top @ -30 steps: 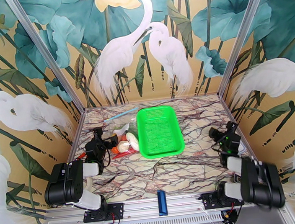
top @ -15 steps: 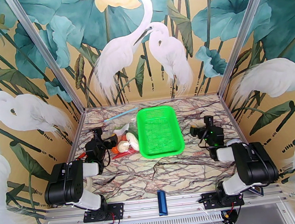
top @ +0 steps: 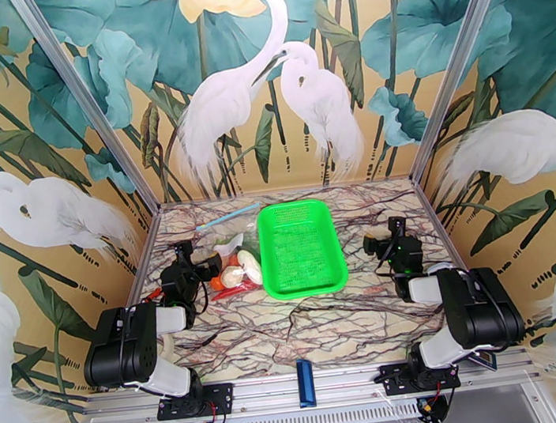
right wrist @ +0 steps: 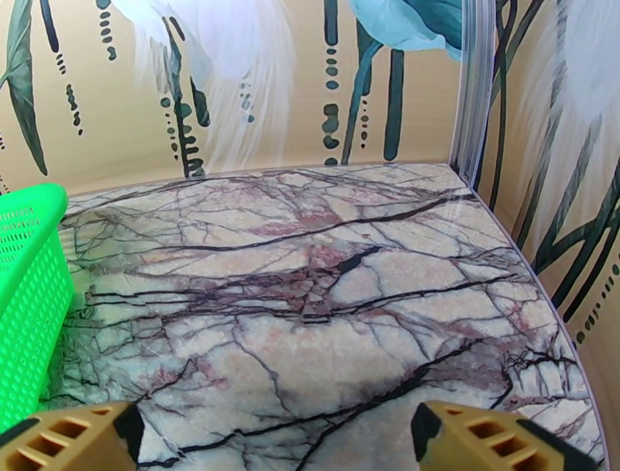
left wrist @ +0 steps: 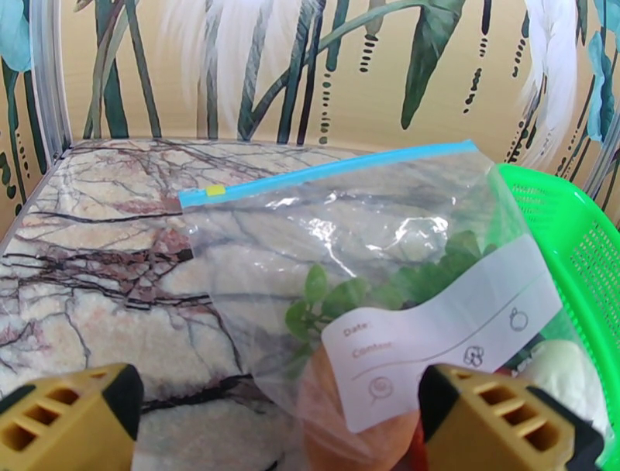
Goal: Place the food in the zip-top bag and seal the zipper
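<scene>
The zip-top bag (left wrist: 372, 232) lies flat on the marble just left of the green basket, and I also see the bag (top: 230, 245) from above. Its light-blue zipper (left wrist: 325, 166) runs along the far edge. Through the plastic I see food: a green leafy piece (left wrist: 325, 298), an orange piece (left wrist: 341, 422) and a white piece (left wrist: 566, 368). A red chili (top: 235, 290) lies at the pile's near end. My left gripper (top: 203, 265) is open at the bag's near side, with its yellow fingers (left wrist: 70, 418) apart. My right gripper (top: 373, 244) is open over bare marble, right of the basket.
The bright green mesh basket (top: 299, 247) stands mid-table, its rim (right wrist: 31, 294) at the left of the right wrist view. A short dark-blue bar (top: 305, 382) lies at the near edge between the arm bases. Painted walls close in three sides.
My right arm has swung in from the right wall toward the basket's right side, and its jaws have widened. The left arm and the bag have not moved.
</scene>
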